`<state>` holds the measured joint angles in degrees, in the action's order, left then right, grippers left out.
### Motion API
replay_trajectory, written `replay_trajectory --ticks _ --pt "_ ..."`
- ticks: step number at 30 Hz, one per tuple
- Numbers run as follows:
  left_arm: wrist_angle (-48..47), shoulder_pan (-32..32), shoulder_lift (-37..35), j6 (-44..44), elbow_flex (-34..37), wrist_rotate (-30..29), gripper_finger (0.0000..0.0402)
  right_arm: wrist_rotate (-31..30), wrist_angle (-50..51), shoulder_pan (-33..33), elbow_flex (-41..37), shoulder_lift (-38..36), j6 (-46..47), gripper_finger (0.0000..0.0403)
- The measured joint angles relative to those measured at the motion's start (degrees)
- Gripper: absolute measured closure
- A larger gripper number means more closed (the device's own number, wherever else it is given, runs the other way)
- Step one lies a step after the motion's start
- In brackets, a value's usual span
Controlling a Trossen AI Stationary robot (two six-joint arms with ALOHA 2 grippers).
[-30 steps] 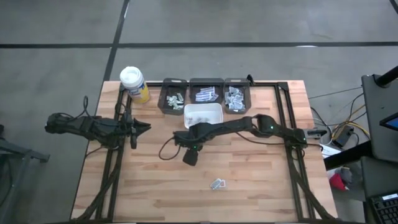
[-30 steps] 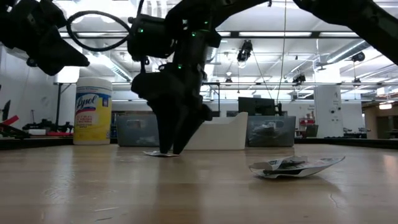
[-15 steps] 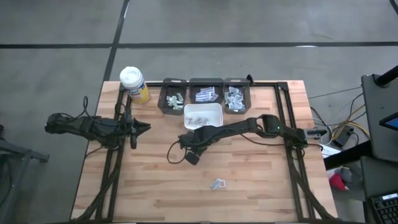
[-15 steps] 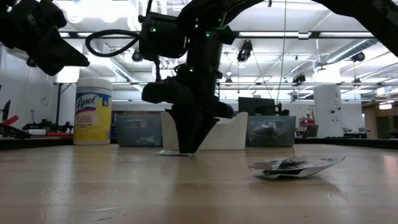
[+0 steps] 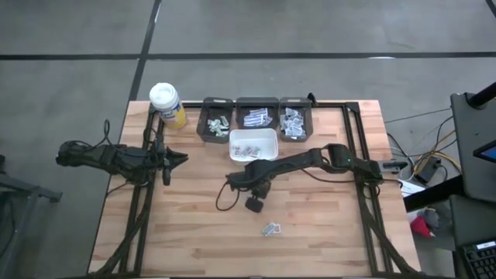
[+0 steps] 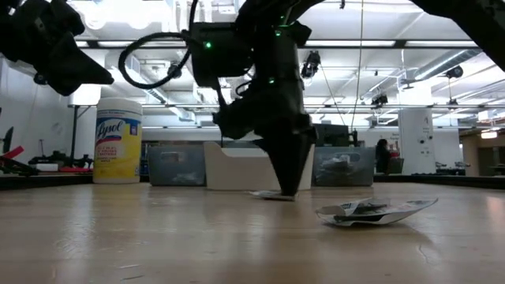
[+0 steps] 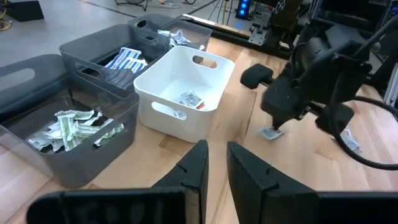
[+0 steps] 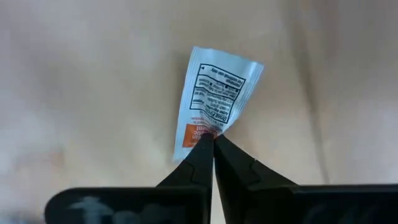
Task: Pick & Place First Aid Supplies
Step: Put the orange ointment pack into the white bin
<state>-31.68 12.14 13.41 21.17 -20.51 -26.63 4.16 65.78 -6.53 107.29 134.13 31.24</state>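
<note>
The right gripper [image 8: 212,144], fingers pressed together, is seen pinching a white packet [image 8: 216,93] at its orange-printed end on the wooden table [image 5: 325,240]; its long axis runs straight ahead. The white bin [image 5: 253,145] lies beyond. The left gripper [image 7: 216,158], slightly parted, waits farther off.

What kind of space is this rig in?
Likely a robotics lab or workshop: bare concrete floor, ceiling strip lights over open benches, and cables and electronics beside the wooden table.
</note>
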Motion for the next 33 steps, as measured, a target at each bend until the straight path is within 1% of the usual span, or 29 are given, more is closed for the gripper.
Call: replay_trajectory --ticks 3,7,12,13,14,16,18,19,20,21,23,25,29,33 --pt "0.00 0.00 0.02 -0.04 0.00 -0.02 0.0346 3.33 -0.45 0.01 -0.31 -2.27 -3.34 0.0395" --pt "0.03 0.02 0.00 -0.09 0.02 -0.01 0.0346 8.50 -1.89 1.08 -0.33 -7.34 -8.29 0.0395" --pt "0.03 0.02 0.01 -0.11 0.02 -0.01 0.0346 8.44 -5.93 3.13 -1.38 -11.39 -9.40 0.0395" --pt "0.03 0.02 0.01 -0.11 0.02 -0.01 0.0346 7.00 -6.70 3.77 -1.36 -12.58 -9.29 0.0395" --pt "0.03 0.02 0.02 -0.11 0.03 -0.02 0.0346 3.80 -7.29 4.48 -1.23 -13.88 -8.91 0.0395" --pt "0.04 0.02 0.00 -0.11 0.04 -0.02 0.0346 -6.24 -7.74 6.25 -0.82 -15.99 -9.58 0.0395" --pt "0.09 0.02 0.02 -0.13 0.04 -0.02 0.0346 -16.74 -7.89 8.16 -0.81 -16.99 -12.99 0.0395" --pt "0.15 0.02 0.02 -0.13 0.04 -0.02 0.0346 -20.12 -7.94 9.39 -0.84 -16.99 -15.18 0.0395" --pt "0.21 0.02 0.02 -0.13 0.04 -0.02 0.0346 -21.00 -7.91 10.67 -0.90 -16.99 -17.06 0.0395" --pt "0.24 0.02 0.02 -0.13 0.04 -0.02 0.0346 -19.67 -7.53 12.17 -0.92 -16.98 -18.57 0.0394" --pt "0.70 0.02 0.02 -0.11 0.04 -0.02 0.0346 -12.84 -6.67 15.14 -0.94 -16.30 -21.08 0.0394" --pt "1.04 0.02 0.02 -0.09 0.04 -0.02 0.0346 -8.16 -5.71 17.62 -1.28 -15.02 -22.96 0.0391" --pt "1.30 0.02 0.01 -0.07 0.04 -0.04 0.0346 -5.77 -5.45 20.52 -1.63 -13.10 -24.99 0.0367" --pt "1.31 0.02 0.02 -0.07 0.07 -0.04 0.0346 -5.40 -4.33 21.75 -1.31 -13.17 -25.83 0.0319"
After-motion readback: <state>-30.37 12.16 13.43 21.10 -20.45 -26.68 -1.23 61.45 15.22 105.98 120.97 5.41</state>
